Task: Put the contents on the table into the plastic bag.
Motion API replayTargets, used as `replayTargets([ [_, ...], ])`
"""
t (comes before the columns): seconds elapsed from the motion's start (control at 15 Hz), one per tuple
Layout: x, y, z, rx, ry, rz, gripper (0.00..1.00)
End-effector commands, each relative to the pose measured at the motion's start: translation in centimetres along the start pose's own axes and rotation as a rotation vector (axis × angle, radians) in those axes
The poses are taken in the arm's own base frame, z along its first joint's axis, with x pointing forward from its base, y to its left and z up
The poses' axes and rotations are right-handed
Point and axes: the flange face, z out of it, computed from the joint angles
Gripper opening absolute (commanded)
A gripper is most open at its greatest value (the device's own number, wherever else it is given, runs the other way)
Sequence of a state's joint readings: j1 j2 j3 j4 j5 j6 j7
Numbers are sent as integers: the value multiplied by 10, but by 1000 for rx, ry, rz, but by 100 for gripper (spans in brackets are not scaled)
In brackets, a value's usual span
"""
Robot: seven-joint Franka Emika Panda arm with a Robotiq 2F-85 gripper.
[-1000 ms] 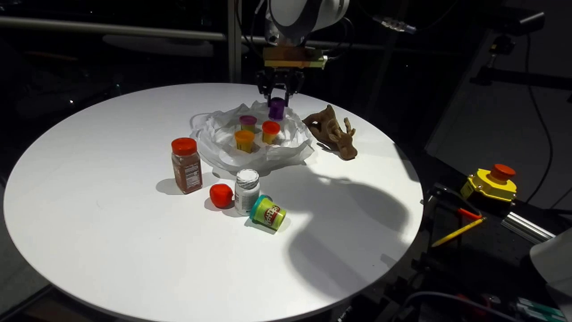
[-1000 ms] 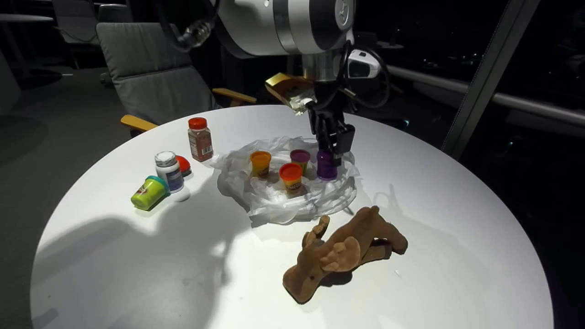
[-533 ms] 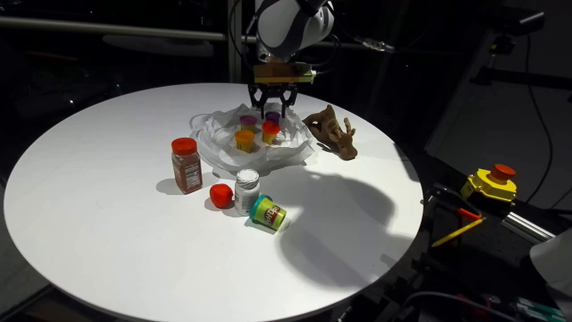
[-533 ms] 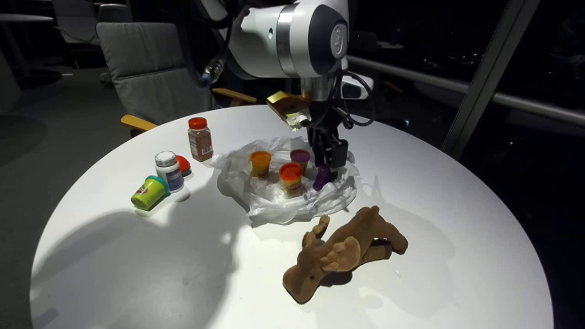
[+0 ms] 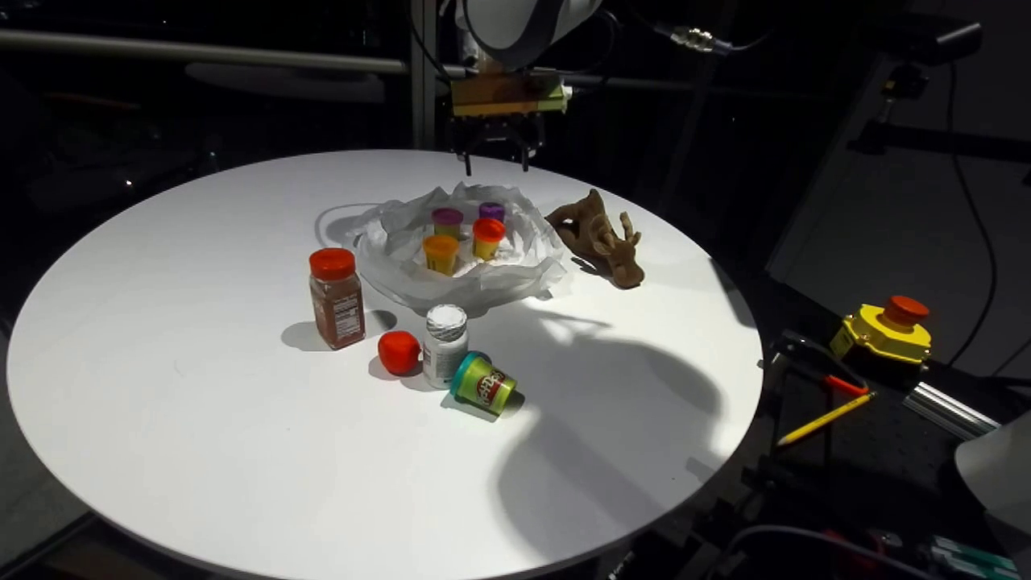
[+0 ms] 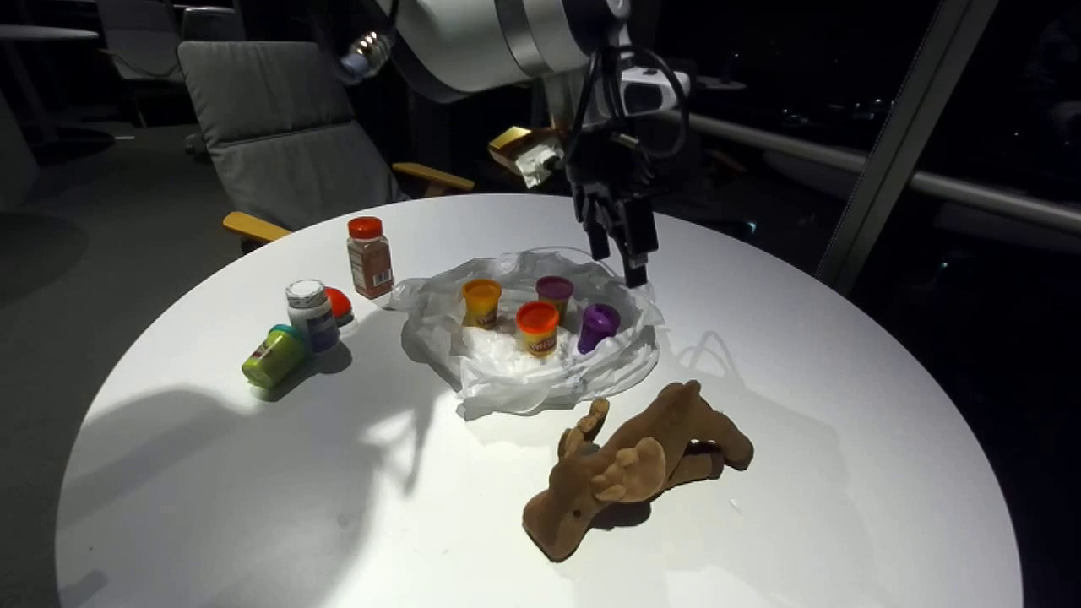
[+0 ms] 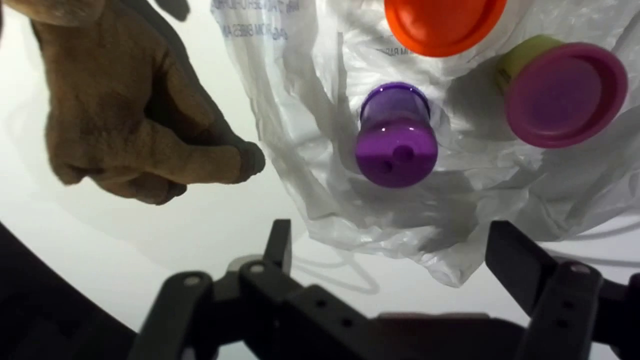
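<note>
The claw (image 5: 497, 171) has let go: a second ago it held the purple container (image 6: 599, 325) upright over the bag (image 6: 524, 393), and now it stands lifted above the bag's edge, its jaws spread wide. The purple container sits tilted inside the bag, near the red-lidded tub (image 6: 539, 331) — which, like the orange-lidded tub (image 6: 481, 302) and the pink-lidded tub (image 6: 554, 295), stands in the bag just as before. The bag's crumpled edge rises like a low wall around all four.

Out on the table (image 5: 201, 419) the rest has kept its place. The red-capped jar (image 5: 337, 300) stands just beside the bag; the red ball (image 5: 399, 353), white bottle (image 5: 445, 346) and green tub (image 5: 483, 384) — the last on its side — are bunched together near it. The toy moose (image 6: 629, 469) lies between the bag and the table's rim; whether it touches the bag I cannot tell.

As for room, in an exterior view the widest bare stretch of table runs left of the jar and on past the bunch to the near rim. In the wrist view the table's rim cuts across the lower left corner.
</note>
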State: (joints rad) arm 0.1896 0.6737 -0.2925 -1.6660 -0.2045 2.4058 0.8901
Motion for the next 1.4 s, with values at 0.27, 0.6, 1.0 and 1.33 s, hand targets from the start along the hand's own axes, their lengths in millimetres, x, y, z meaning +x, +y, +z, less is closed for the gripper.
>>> replayTargets([
  [0.27, -110, 15, -90, -102, -108, -348, 100],
  [0.6, -188, 4, -91, -158, -141, -546, 100],
  [1.0, -266, -32, -77, 1, -45, -713, 100],
  [1.33, -291, -46, -93, 118, 74, -735, 100],
])
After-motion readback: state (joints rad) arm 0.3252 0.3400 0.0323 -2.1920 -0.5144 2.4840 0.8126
